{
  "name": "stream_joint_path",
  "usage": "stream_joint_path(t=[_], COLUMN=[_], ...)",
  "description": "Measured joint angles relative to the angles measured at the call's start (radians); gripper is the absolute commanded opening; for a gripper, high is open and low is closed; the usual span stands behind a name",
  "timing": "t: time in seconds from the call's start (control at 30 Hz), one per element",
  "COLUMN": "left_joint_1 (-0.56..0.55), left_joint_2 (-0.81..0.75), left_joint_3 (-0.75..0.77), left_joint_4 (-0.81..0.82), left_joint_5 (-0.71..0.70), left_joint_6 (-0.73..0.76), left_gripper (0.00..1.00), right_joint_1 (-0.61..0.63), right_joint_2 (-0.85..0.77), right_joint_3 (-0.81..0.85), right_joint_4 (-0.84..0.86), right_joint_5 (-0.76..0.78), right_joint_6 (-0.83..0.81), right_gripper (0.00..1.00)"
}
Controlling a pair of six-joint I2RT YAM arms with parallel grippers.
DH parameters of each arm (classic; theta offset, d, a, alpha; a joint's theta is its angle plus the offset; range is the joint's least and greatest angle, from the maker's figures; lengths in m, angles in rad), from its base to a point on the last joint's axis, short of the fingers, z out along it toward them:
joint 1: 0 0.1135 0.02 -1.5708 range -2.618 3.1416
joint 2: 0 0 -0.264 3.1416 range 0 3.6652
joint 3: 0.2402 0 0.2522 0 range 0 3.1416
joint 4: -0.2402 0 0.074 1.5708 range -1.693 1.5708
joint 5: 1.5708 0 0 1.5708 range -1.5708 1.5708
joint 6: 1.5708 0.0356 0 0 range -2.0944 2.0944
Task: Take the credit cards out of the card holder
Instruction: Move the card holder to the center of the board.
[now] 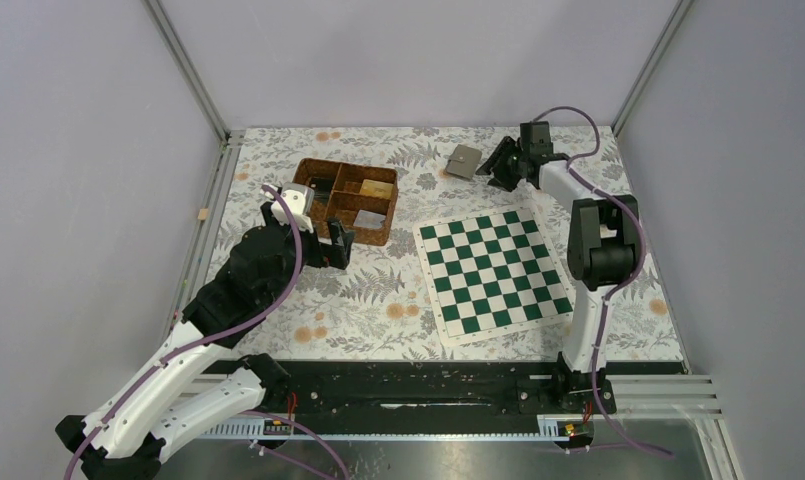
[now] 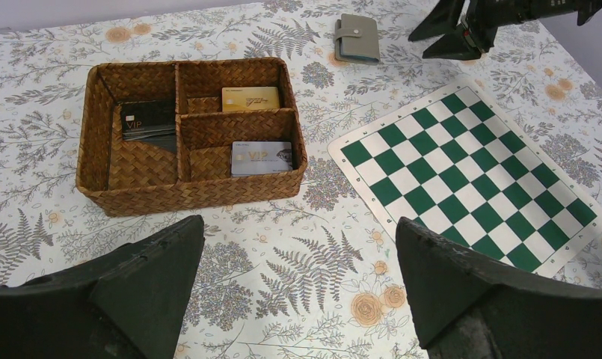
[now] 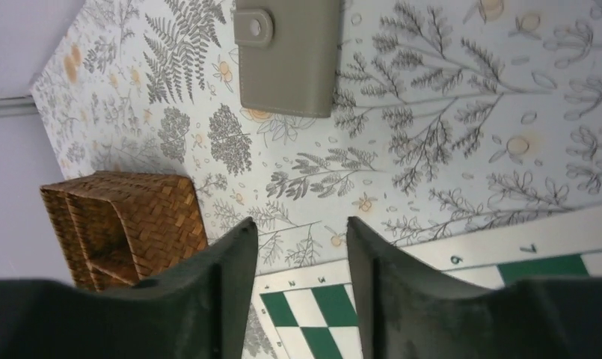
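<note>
The card holder (image 3: pixel 286 56) is lying flat and closed on the flowered surface (image 1: pixel 378 310) near its far edge, just beyond the far corner of the chessboard mat (image 1: pixel 493 272). Its snap tab (image 3: pixel 254 28) is looking fastened. The right tool (image 3: pixel 301 224) is hovering close beside it, jaws standing partly spread with nothing between them and not touching the holder. The left tool (image 2: pixel 299 224) is hanging wide open and empty at the near side of the wicker basket (image 2: pixel 193 193). In the basket a black card (image 2: pixel 148 120), a gold card (image 2: pixel 250 98) and a silver card (image 2: pixel 261 158) are lying, each in its own compartment. Whether any card is sitting inside the closed holder cannot be told from here. The trouble is likely lying in the grasp. The holder is looking thin and is resting flush on the cloth, so fingertips coming down on it may be skidding over its cover or shoving it toward the far edge instead of catching it. The jaws' present gap is looking narrower than the holder's breadth, so closing from this spread could be nudging it aside. With the tab shut, one tool alone is probably lifting the whole holder rather than opening it, and the left tool is well apart from it, too far to be pinning it down. A dragging fingertip could also be bunching the cloth and shifting the mat.
</note>
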Motion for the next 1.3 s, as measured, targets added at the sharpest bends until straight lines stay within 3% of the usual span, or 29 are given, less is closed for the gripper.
stream_joint_path(t=[0.1, 0.3, 0.47, 0.73, 0.93, 1.2, 1.3], left_joint_1=[0.0, 0.0, 0.0, 0.0, 0.0, 0.0, 0.0], left_joint_2=[0.0, -0.001, 0.0, 0.0, 0.001, 0.002, 0.002], left_joint_3=[0.0, 0.0, 0.0, 0.0, 0.0, 0.0, 0.0], left_joint_4=[0.0, 0.0, 0.0, 0.0, 0.0, 0.0, 0.0], left_joint_5=[0.0, -0.001, 0.0, 0.003, 0.003, 0.006, 0.006], left_joint_6=[0.0, 0.0, 0.0, 0.0, 0.0, 0.0, 0.0], left_gripper=[0.98, 0.98, 0.98, 0.98, 0.98, 0.98, 0.98], right_joint_1=[0.0, 0.0, 0.0, 0.0, 0.0, 0.01, 0.021], right_joint_2=[0.032, 0.255, 0.396, 0.601, 0.624, 0.638, 0.638], right_joint_3=[0.048, 0.424, 0.639, 0.859, 0.91, 0.953, 0.95], right_joint_4=[0.007, -0.066, -0.155, -0.282, -0.339, -0.475, -0.506], right_joint_5=[0.013, 0.033, 0.035, 0.047, 0.041, 0.04, 0.041], right_joint_6=[0.007, -0.002, 0.054, 0.147, 0.188, 0.126, 0.084], right_gripper=[0.69, 0.75, 0.83, 0.84, 0.76, 0.34, 0.26])
